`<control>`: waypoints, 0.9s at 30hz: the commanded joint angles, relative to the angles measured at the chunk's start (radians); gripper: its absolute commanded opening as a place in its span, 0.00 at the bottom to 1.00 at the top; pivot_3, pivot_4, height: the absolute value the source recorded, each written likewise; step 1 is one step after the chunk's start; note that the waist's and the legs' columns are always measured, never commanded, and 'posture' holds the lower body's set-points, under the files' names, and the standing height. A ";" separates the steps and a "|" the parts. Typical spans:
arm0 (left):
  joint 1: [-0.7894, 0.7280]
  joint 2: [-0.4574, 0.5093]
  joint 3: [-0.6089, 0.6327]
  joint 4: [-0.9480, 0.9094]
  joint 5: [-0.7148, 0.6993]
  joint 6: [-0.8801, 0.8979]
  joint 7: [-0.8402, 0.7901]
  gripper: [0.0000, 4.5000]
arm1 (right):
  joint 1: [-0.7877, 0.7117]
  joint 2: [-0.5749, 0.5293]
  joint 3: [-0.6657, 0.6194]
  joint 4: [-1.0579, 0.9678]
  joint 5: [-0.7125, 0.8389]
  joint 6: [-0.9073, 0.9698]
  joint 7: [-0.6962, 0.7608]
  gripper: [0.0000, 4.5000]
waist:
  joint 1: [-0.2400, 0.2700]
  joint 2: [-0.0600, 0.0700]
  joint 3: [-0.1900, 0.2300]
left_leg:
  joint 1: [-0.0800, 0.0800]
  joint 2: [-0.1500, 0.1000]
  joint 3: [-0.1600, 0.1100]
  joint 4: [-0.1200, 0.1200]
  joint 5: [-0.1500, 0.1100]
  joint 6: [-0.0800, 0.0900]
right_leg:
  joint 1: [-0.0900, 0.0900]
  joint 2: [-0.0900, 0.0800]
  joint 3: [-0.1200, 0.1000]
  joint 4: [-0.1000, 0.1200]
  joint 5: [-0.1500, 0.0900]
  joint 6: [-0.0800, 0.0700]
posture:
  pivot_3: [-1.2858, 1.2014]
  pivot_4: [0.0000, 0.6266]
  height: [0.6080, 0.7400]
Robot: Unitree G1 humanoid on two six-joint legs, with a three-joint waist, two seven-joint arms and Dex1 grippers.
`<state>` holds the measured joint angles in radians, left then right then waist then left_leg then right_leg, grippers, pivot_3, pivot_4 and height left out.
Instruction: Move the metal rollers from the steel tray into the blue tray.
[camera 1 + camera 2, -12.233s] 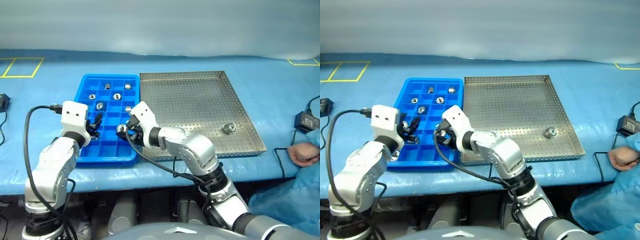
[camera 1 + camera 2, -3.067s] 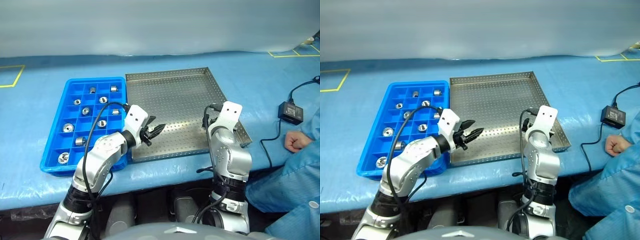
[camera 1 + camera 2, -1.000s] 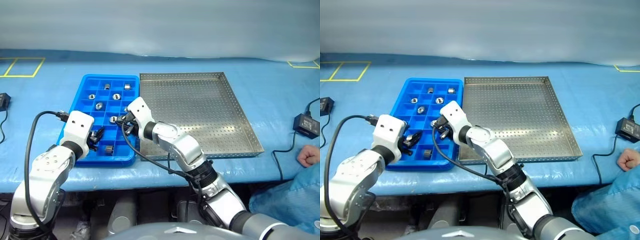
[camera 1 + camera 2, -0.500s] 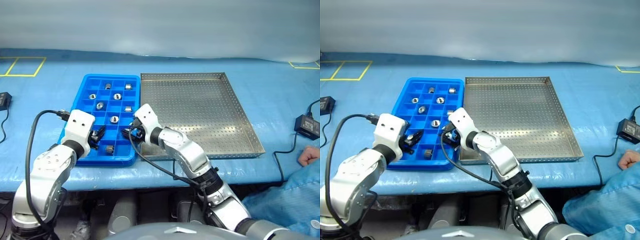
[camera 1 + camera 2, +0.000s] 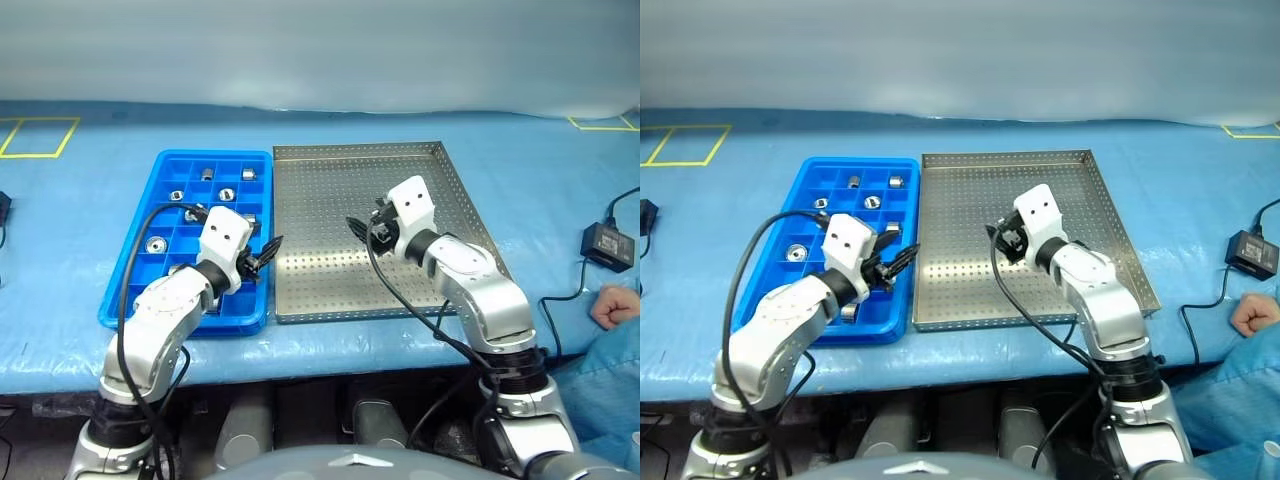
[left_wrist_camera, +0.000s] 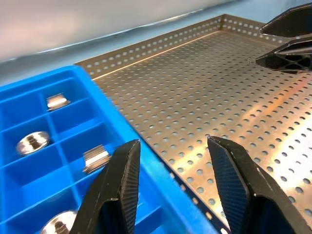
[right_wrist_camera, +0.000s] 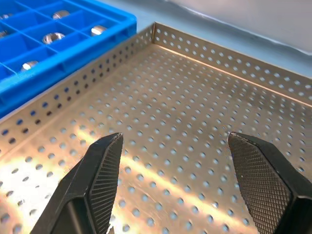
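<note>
The right hand (image 5: 358, 228) is hanging over the middle of the steel tray (image 5: 440, 270), its two black fingers (image 7: 100, 183) standing wide apart with nothing between them and only bare perforated metal showing under them in the right wrist view. The left hand (image 5: 268, 248) is reaching across the seam where the two trays meet, its fingers (image 6: 117, 195) parted by a moderate gap and gripping nothing; in the left wrist view one finger is sitting over the blue tray's (image 5: 130, 300) near wall and the other over the steel tray's floor. The two hands are pointing toward each other and are well apart. The metal rollers (image 5: 223, 194) are lying in the blue tray's square compartments, one to a cell, several in the far rows and others, such as one at (image 5: 155, 244), nearer the left side; a few are partly hidden behind the left arm. The blue tray is sitting just beside the steel tray on its left, their long edges touching or nearly so. Both trays are resting on the table (image 5: 80, 180), which is covered in blue sheeting with yellow tape marks at its far corners. A black power adapter (image 5: 609, 243) with its cable is lying on the table to the right, and a person's hand (image 5: 612, 308) in a blue sleeve is resting at the right edge.
</note>
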<state>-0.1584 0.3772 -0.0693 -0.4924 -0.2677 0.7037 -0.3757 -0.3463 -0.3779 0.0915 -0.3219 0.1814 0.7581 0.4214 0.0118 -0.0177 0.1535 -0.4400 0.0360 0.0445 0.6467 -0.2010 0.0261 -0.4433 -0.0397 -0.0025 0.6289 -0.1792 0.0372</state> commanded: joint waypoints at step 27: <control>0.035 0.042 0.045 -0.025 -0.040 -0.022 -0.041 0.95 | 0.058 -0.072 -0.015 -0.075 0.091 -0.040 0.105 1.00 | -0.022 0.000 0.000 | 0.000 0.000 0.002 0.004 0.000 0.000 | 0.002 0.000 0.003 0.000 0.001 0.003 | 0.52 0.24 1.00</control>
<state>-0.1225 0.4161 -0.0395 -0.4741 -0.2960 0.6810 -0.4155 -0.2716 -0.4530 0.0923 -0.3895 0.2642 0.7414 0.5245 -0.0105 -0.0180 0.1534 -0.4396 0.0359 0.0468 0.6508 -0.2011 0.0263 -0.4418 -0.0399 0.0008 0.6293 -0.1777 0.0397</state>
